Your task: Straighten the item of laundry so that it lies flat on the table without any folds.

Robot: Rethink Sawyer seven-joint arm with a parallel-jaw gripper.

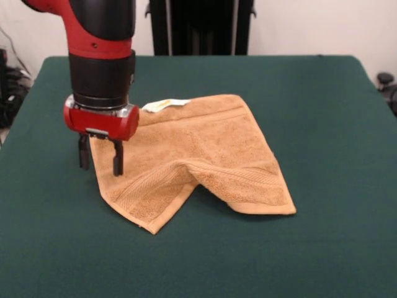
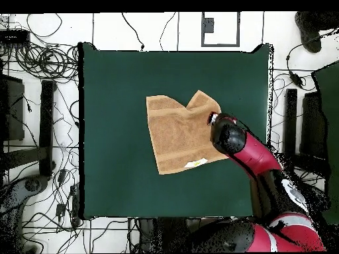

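Tool [image 1: 98, 160] spread, empty, poised over the hand towel [image 1: 205, 161] edge at the front view's left. Towel mid-counter [image 1: 322, 99], near edge buckled up at its middle; cloth stretching rightward from the tool, white tag [image 1: 164, 105] behind.

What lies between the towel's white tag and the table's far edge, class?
Nothing: in the front view, only bare green table runs from the white tag on the towel to that edge.
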